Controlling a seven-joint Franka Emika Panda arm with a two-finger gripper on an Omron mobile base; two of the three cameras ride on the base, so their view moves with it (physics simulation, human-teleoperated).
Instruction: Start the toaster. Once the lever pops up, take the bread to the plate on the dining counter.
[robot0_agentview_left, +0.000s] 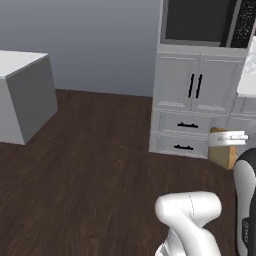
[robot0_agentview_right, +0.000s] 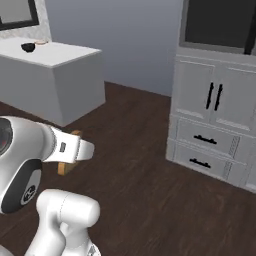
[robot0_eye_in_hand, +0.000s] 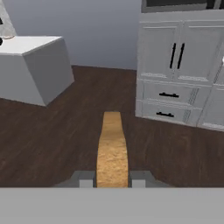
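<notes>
My gripper (robot0_eye_in_hand: 112, 178) pinches the thick tan orange-crusted bread slice (robot0_eye_in_hand: 112, 148) across its faces. Judged light, crumbly: hold gently, near the upper edge.

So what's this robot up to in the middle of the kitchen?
It is carrying a slice of bread, pinched edge-on in its gripper, over the dark wood floor. White cabinets stand ahead on the right. Off to the left is a white counter with a small dark bowl on top. The bread has not been set down on anything yet.
</notes>
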